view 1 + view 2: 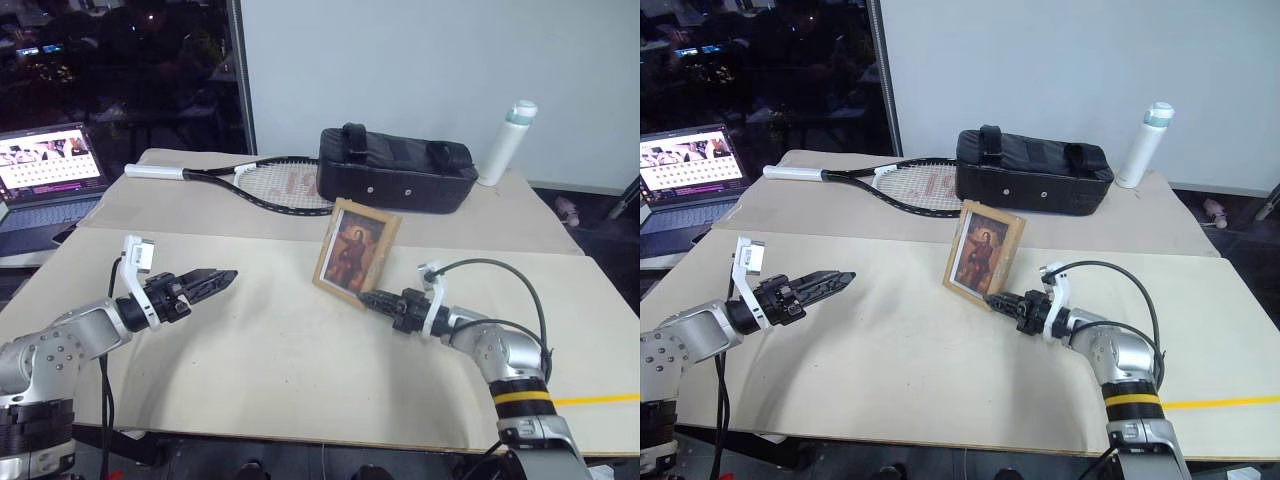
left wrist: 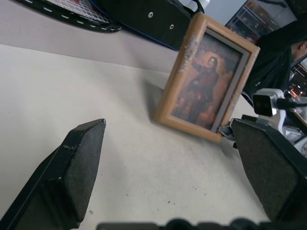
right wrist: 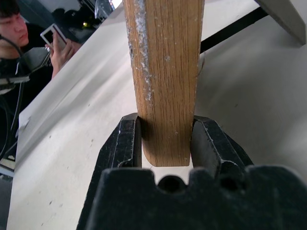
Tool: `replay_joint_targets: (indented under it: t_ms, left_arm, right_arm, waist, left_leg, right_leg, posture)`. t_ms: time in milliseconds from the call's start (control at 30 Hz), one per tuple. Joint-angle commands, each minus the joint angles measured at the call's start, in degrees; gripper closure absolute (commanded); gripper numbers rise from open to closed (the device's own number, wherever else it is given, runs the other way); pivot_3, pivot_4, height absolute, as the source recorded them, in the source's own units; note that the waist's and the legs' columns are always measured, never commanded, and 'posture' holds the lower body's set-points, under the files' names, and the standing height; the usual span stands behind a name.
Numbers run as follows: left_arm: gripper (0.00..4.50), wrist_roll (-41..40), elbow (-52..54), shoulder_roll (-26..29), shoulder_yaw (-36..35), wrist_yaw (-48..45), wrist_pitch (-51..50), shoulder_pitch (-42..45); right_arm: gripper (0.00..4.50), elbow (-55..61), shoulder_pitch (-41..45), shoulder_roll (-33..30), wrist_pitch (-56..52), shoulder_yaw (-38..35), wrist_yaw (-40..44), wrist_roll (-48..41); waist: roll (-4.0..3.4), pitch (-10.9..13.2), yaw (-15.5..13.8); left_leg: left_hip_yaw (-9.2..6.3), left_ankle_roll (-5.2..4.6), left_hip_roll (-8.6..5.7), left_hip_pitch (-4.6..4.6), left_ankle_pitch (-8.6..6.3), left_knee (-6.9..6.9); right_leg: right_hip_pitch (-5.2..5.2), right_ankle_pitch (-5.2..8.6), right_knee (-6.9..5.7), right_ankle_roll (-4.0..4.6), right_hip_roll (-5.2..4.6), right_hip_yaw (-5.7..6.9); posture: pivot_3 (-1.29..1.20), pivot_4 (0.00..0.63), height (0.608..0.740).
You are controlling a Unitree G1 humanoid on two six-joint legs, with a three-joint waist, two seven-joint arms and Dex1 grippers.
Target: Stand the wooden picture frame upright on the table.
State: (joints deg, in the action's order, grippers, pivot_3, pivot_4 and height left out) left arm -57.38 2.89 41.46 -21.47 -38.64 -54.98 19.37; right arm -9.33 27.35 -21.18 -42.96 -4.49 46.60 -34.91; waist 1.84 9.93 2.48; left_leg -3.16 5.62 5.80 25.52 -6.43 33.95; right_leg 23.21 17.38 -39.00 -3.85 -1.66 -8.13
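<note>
Behind wooden picture frame point(image 1: 355, 250), stand hidden.

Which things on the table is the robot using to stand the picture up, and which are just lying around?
Part of the job:
wooden picture frame, upright
table
right gripper, clamped on the frame's bottom corner
left gripper, open, away from the frame

Just lying about:
tennis racket
black bag
white bottle
laptop
</note>
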Motion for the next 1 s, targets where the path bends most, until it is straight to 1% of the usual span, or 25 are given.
replay_joint_targets:
  t_ms: [33,67,133,167,200,367,467,533,600,667,700,767,800,867,1000]
  left_arm:
    - [0.0,1.29,0.46,-0.37,0.77,-1.75,1.68,1.06]
    - [0.0,1.87,0.32,-0.5,1.28,-2.08,1.79,1.24]
    - [0.0,2.62,-0.05,-0.68,1.85,-3.18,2.05,1.56]
    - [0.0,2.94,-0.21,-0.7,2.01,-3.59,2.17,1.66]
    - [0.0,3.37,-0.46,-0.67,2.21,-4.07,2.43,1.78]
    - [0.0,6.92,-2.49,-0.13,4.43,-7.32,4.55,1.77]
    - [0.0,10.66,-2.51,0.59,6.17,-9.49,7.78,0.48]
    - [0.0,14.17,-2.22,0.67,7.2,-9.1,10.97,-0.57]
    - [0.0,18.98,-0.46,-1.3,8.13,-5.65,16.09,-2.41]
    - [0.0,22.12,0.4,-3.11,8.82,-3.48,19.43,-3.79]
    - [0.0,23.84,0.66,-3.54,9.96,-2.88,20.44,-4.46]
    - [0.0,26.44,0.94,-3.62,12.35,-2.91,21.09,-5.45]
    - [0.0,28.43,-0.65,-4.61,13.31,-0.75,21.37,-4.85]
    - [0.0,31.36,-3.39,-6.54,14.07,2.58,22.88,-3.82]
    - [0.0,33.8,-1.58,-9.57,15.54,2.76,28.1,-3.91]
  right_arm:
    - [3.34,4.35,-1.31,-0.13,-1.67,1.03,-0.05,-0.65]
    - [3.34,4.74,-1.56,-0.25,-1.5,1.16,-0.36,-0.3]
    - [2.32,5.17,-1.6,-0.17,-3.21,-0.37,-1.41,-1.8]
    - [2.15,5.25,-1.52,-0.18,-4.34,-1.17,-1.73,-2.76]
    - [1.75,5.36,-1.44,-0.34,-5.06,-1.79,-1.76,-3.42]
    - [0.09,6.98,-2.32,-2.67,-6.75,-5.18,-1.25,-5.8]
    - [0.09,9.76,-5.24,-9.02,-8.51,-8.28,4.07,-8.56]
    - [0.09,11.76,-7.79,-13.06,-7.62,-8.0,7.56,-8.56]
    - [0.09,13.97,-13.56,-19.08,0.06,-5.46,12.13,-2.36]
    - [0.09,14.87,-17.41,-22.49,5.83,-4.42,14.51,1.68]
    - [0.09,14.5,-18.34,-22.87,8.03,-5.22,14.22,2.53]
    - [0.09,13.2,-18.52,-21.78,12.38,-7.35,11.13,4.43]
    - [0.09,12.46,-18.25,-20.34,17.5,-8.43,7.88,7.13]
    - [0.09,11.86,-18.08,-18.25,23.73,-9.64,3.24,10.6]
    - [0.09,12.89,-19.03,-13.73,25.94,-10.12,-3.25,12.52]
  waist:
    - [0.0,0.0,0.03]
    - [0.0,0.0,0.16]
    - [0.0,0.0,0.29]
    - [0.0,0.0,0.28]
    - [0.0,0.0,0.27]
    - [0.0,0.0,0.09]
    - [0.0,0.0,-0.36]
    - [0.0,0.0,-0.35]
    - [0.0,-0.01,-0.24]
    - [-0.05,-0.03,-0.34]
    - [-0.04,-0.03,-0.3]
    - [-0.04,-0.03,0.32]
    - [-0.04,-0.03,0.57]
    - [-0.04,-0.03,0.79]
    - [-0.03,-0.03,0.63]
  left_leg:
    - [-0.01,0.0,0.0,-0.01,0.0,0.0]
    - [-0.01,0.0,0.0,-0.01,0.0,0.0]
    - [-0.01,0.0,0.0,-0.02,0.0,0.0]
    - [-0.01,0.0,0.0,-0.01,0.0,0.0]
    - [-0.01,0.0,0.01,-0.01,0.0,0.0]
    - [0.01,0.0,0.0,0.0,0.0,-0.01]
    - [0.0,0.0,0.0,0.02,0.0,-0.02]
    - [0.01,-0.01,0.0,0.05,-0.01,-0.02]
    - [0.02,-0.02,0.0,0.03,-0.02,-0.04]
    - [0.05,-0.04,0.0,0.01,-0.03,-0.05]
    - [0.04,-0.07,0.01,-0.02,-0.06,-0.04]
    - [0.06,-0.07,0.01,-0.01,-0.05,0.0]
    - [0.06,-0.07,0.01,-0.02,-0.05,0.04]
    - [0.07,-0.12,0.01,-0.09,-0.02,0.1]
    - [0.08,-0.15,0.0,-0.04,0.0,0.3]
  right_leg:
    - [-0.01,0.0,0.0,0.0,0.01,0.0]
    - [-0.01,0.0,0.0,0.0,0.01,0.0]
    - [0.0,0.0,0.0,0.0,0.01,0.0]
    - [0.0,0.0,0.0,0.0,0.01,0.0]
    - [0.0,0.0,0.0,0.0,0.01,0.0]
    - [0.01,0.0,0.01,0.0,0.0,-0.01]
    - [0.01,0.0,0.02,0.0,0.0,0.0]
    - [0.0,0.01,0.09,0.0,-0.01,0.0]
    - [0.0,0.02,0.11,0.02,-0.01,-0.01]
    - [-0.04,0.04,0.14,0.0,-0.03,-0.03]
    - [-0.06,0.07,0.15,0.02,-0.02,-0.01]
    - [-0.02,0.05,0.15,0.01,-0.02,-0.04]
    - [-0.02,-0.01,0.13,-0.03,0.0,-0.07]
    - [-0.08,-0.13,0.13,-0.07,0.0,-0.1]
    - [-0.12,-0.22,0.12,-0.14,-0.01,-0.11]
  posture:
    - [0.0,0.15,0.696]
    - [0.0,0.15,0.696]
    - [0.0,0.15,0.696]
    - [0.0,0.15,0.696]
    - [0.0,0.15,0.696]
    - [0.0,0.15,0.696]
    - [0.0,0.15,0.696]
    - [0.0,0.15,0.696]
    - [0.0,0.15,0.696]
    - [0.0,0.15,0.696]
    - [0.0,0.15,0.696]
    - [0.0,0.15,0.696]
    - [0.0,0.15,0.696]
    - [0.0,0.15,0.696]
    - [0.0,0.15,0.696]
